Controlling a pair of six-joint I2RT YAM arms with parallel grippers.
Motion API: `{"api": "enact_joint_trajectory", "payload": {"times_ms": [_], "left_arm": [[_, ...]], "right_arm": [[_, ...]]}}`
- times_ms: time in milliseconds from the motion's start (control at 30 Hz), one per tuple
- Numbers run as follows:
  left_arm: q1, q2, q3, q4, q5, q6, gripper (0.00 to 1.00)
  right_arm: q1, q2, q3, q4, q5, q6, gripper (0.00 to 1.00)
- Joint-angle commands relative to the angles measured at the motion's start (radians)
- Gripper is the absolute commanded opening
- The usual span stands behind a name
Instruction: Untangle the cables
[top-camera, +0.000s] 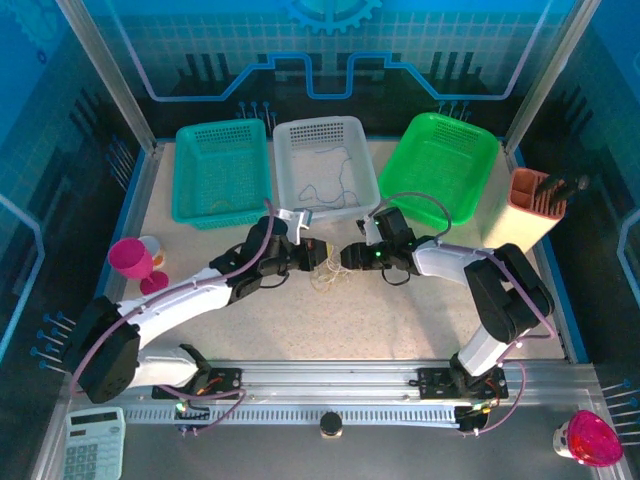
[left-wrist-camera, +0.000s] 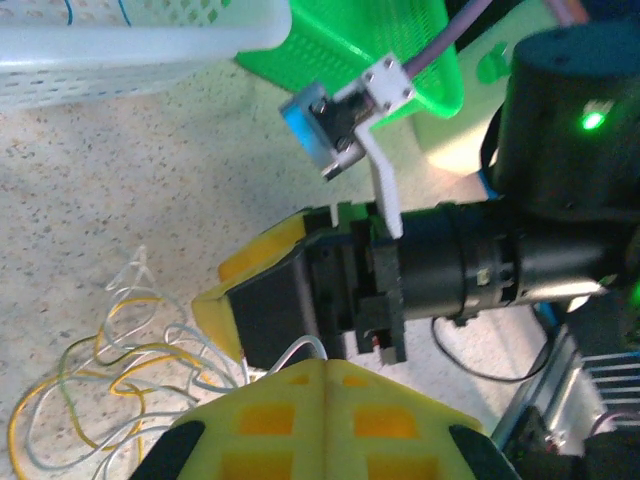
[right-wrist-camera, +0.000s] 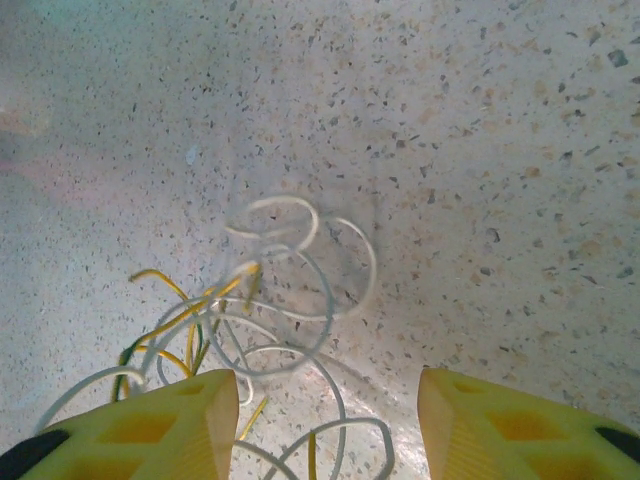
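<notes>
The cables (top-camera: 328, 278) lie in one small tangle on the speckled table (top-camera: 400, 320), near its middle and just on the near side of the white basket (top-camera: 300, 140). The tangle sits between the two grippers, which face each other.

In the left wrist view the cables (left-wrist-camera: 110, 370) show as loose whitish and yellow loops on the left. In the right wrist view the cables (right-wrist-camera: 265, 300) are overlapping whitish curls with yellow strands and a darker greenish one on their left.

The left gripper (top-camera: 308, 252) reaches in from the left. Its yellow jaws are pressed together, with only a thin seam between them at the left gripper (left-wrist-camera: 325, 375). A whitish strand runs right up to that seam, but whether it is pinched there cannot be told.

The right gripper (top-camera: 350, 257) comes in from the right. Its jaws are partly open at the right gripper (right-wrist-camera: 320, 430), and a few strands cross the gap between them.

A teal basket (top-camera: 222, 128) stands left of the white one and a green basket (top-camera: 440, 165) stands tilted on its right. A thin wire (top-camera: 335, 182) lies curled inside the white basket.

A tan holder (top-camera: 530, 215) with dark tools stands at the far right and a pink goblet (top-camera: 128, 258) at the left. A calculator (top-camera: 95, 445) lies at the near left corner, its key markings too small to read.
</notes>
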Motion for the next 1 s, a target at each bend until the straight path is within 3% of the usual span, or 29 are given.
{"api": "enact_joint_trajectory", "payload": {"times_ms": [0, 467, 600, 767, 967], "left_arm": [[0.008, -0.04, -0.026, 0.105, 0.01, -0.065, 0.0], [0.011, -0.041, -0.064, 0.129, -0.052, -0.042, 0.0], [0.011, -0.032, -0.052, 0.125, -0.048, -0.044, 0.0], [0.011, -0.015, -0.034, 0.119, -0.035, -0.047, 0.0], [0.012, 0.006, -0.005, 0.109, -0.019, -0.058, 0.0]], "right_arm": [[0.002, -0.004, -0.02, 0.002, 0.013, 0.0, 0.51], [-0.062, -0.293, 0.024, -0.148, 0.007, -0.047, 0.53], [-0.017, -0.328, 0.027, -0.135, -0.045, -0.088, 0.53], [0.069, -0.347, 0.009, -0.096, -0.016, -0.154, 0.54], [0.117, -0.275, 0.011, -0.033, -0.013, -0.179, 0.55]]}}
